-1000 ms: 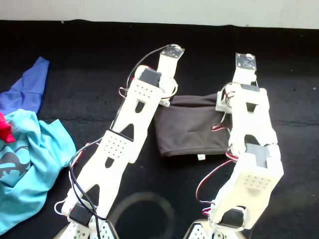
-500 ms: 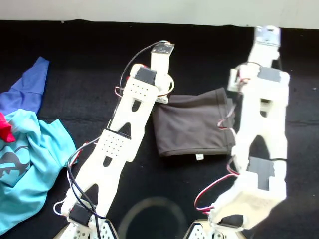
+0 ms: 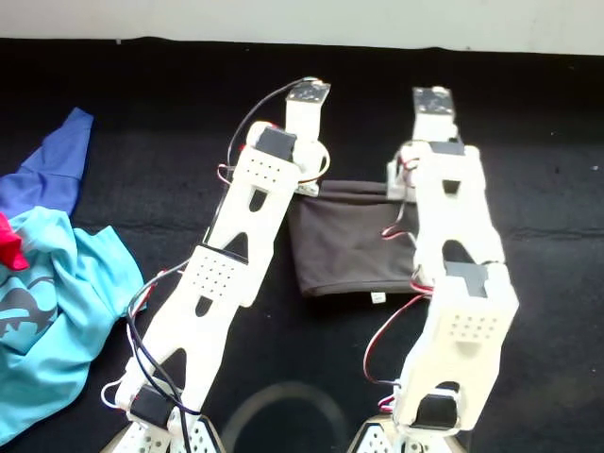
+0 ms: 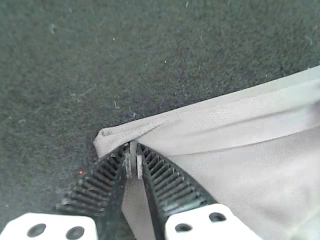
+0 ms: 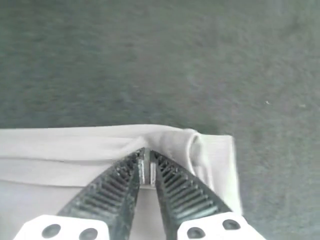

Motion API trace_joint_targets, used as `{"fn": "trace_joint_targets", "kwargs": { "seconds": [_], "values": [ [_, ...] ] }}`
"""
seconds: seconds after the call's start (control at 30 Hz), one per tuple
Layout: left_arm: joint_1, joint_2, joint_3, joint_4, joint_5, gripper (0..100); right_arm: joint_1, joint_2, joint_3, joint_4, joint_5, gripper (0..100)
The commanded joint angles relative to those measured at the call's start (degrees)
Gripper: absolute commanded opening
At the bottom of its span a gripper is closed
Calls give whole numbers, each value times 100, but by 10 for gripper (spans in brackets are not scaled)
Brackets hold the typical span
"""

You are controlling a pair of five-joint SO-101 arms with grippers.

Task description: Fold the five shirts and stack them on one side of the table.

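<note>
Matt cloth shirt (image 4: 240, 165); rough felt-like tbl (image 4: 150, 50).

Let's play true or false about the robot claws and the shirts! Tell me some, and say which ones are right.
1. The left claw is shut on the dark shirt. True.
2. The right claw is open and holds nothing. False: it is shut on an edge of the dark shirt too.
3. The teal shirt is folded neatly. False: it lies crumpled in a heap.
4. A blue shirt lies right beside the teal shirt. True.
5. The dark shirt lies on top of the teal shirt. False: they are apart, with the left arm between them.
</note>
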Motion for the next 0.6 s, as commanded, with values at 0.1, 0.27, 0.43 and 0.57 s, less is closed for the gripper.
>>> {"fn": "trace_joint_targets", "kwargs": {
  "seconds": [0.1, 0.27, 0.43, 0.57],
  "values": [
    [-171, -22, -127, -18, 35, 8, 620, -40, -268, -66, 0, 6],
    [-171, -22, -127, -18, 35, 8, 778, -40, -277, -101, 0, 6],
    [-171, -22, -127, -18, 35, 8, 752, -347, -567, 171, 0, 6],
    [-171, -22, -127, -18, 35, 9, 752, -1033, -875, 769, 9, 6]
  ]
}}
